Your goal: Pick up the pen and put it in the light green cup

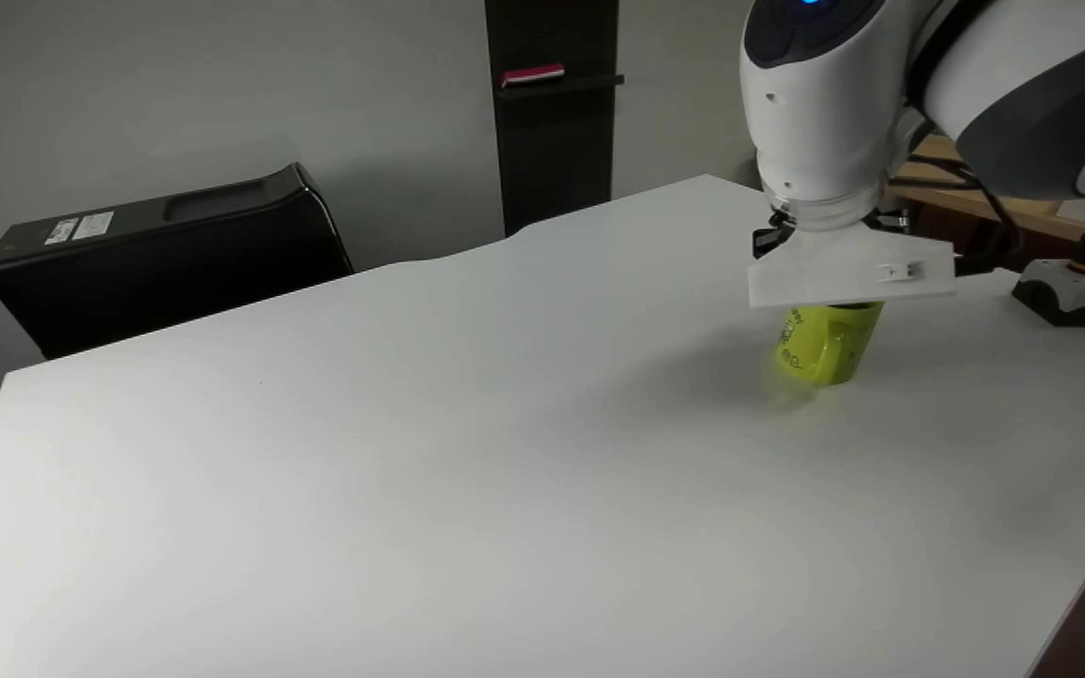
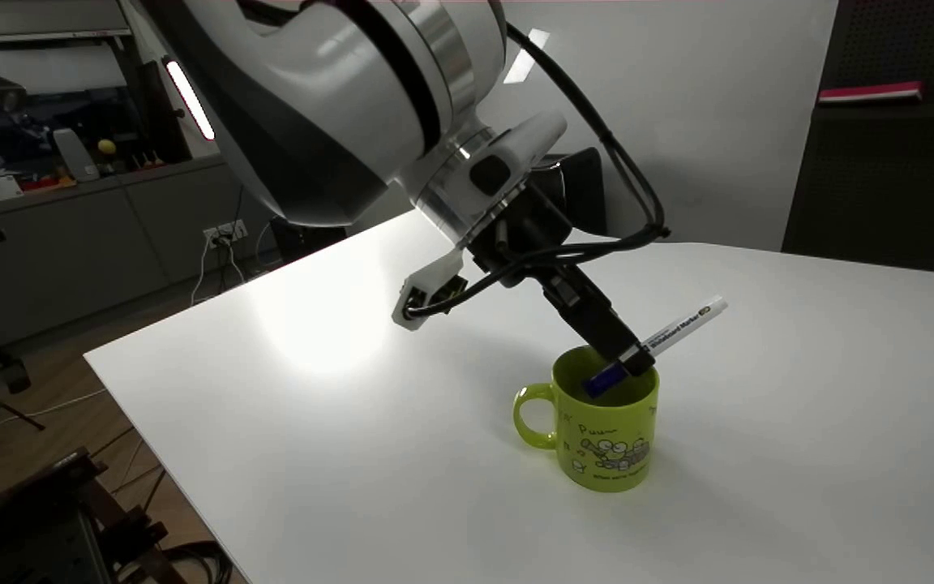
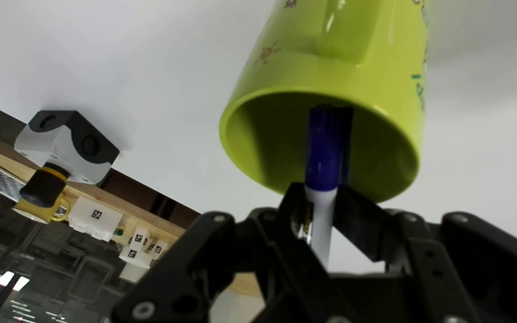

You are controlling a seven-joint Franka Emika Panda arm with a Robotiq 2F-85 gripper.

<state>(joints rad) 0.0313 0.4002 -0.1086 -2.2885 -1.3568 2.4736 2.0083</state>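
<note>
Standing well to the left of the light green cup (image 2: 605, 438) in an exterior view, a gray cabinet (image 2: 159, 219) runs along the room, with white sockets (image 2: 224, 233) near its right end. Between it and the cup spreads the white desk (image 2: 337, 454). The robot arm (image 2: 362, 105) reaches down from the upper left of the cup, and a black cable (image 2: 609, 138) loops above it. Next comes the cup itself, upright on the desk, handle toward the left, lettering and small cartoon figures on its side. Over the cup's mouth, the fingers (image 2: 599, 324) are narrow, pinching the pen (image 2: 679, 330) on its white barrel, close to the blue cap (image 2: 606, 379). The pen is tilted: its capped end points down into the cup's mouth, while its white end sticks up past the cup's right side. How deep the cap sits in the cup I cannot tell. Farther right, behind the cup, a red-and-white object (image 2: 872, 93) rests at a dark panel (image 2: 880, 195).

In the wrist view, a push-button box (image 3: 65, 146) stands left of the cup.
</note>
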